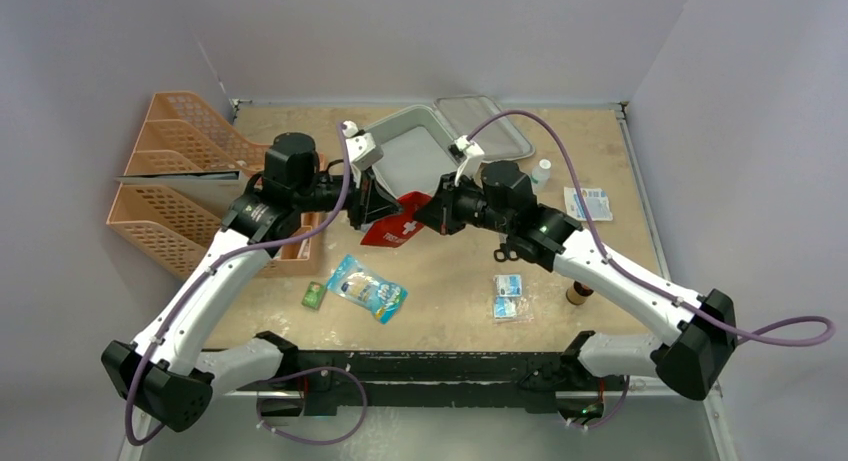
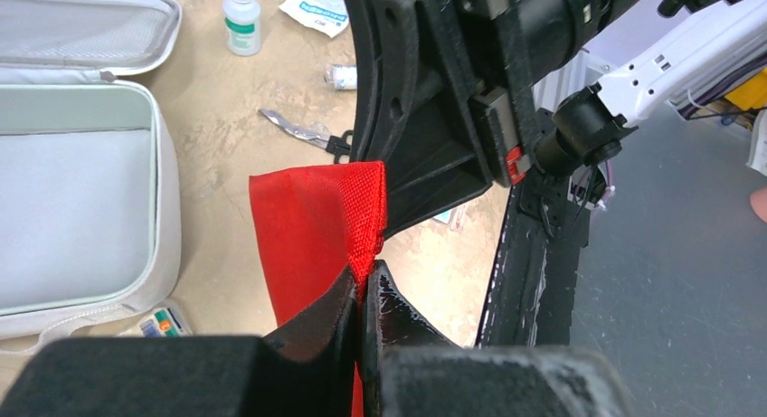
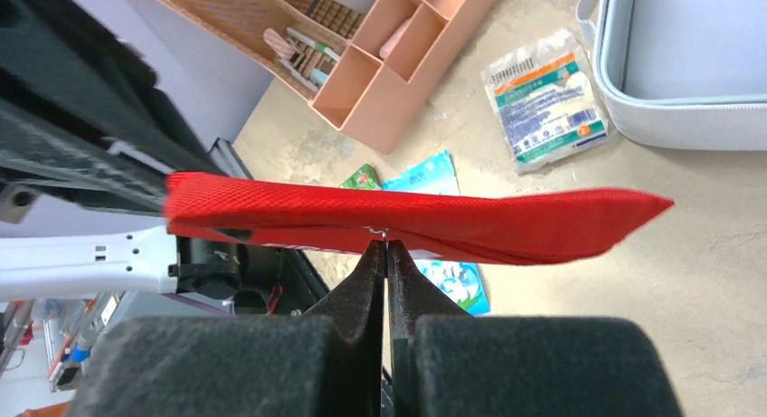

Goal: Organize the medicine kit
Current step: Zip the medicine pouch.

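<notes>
The medicine kit [image 1: 405, 151] lies open at the back of the table, its grey-white tray empty and its lid [image 1: 487, 123] folded back. A flat red pouch [image 1: 398, 231] with a white cross hangs above the table in front of it, held from both sides. My left gripper [image 2: 366, 277] is shut on one woven edge of the pouch [image 2: 307, 227]. My right gripper [image 3: 386, 247] is shut on the small metal zip pull under the pouch [image 3: 407, 218]. In the top view the left gripper [image 1: 368, 209] and right gripper [image 1: 427, 219] face each other closely.
Orange mesh trays [image 1: 175, 171] stand at the left, with a peach organiser [image 3: 398, 55]. Loose on the table are a blue packet [image 1: 367, 286], a green sachet [image 1: 314, 296], a gauze packet [image 3: 545, 96], scissors [image 2: 303, 132], a white bottle [image 1: 542, 171], a small box [image 1: 508, 286] and a brown bottle [image 1: 578, 293].
</notes>
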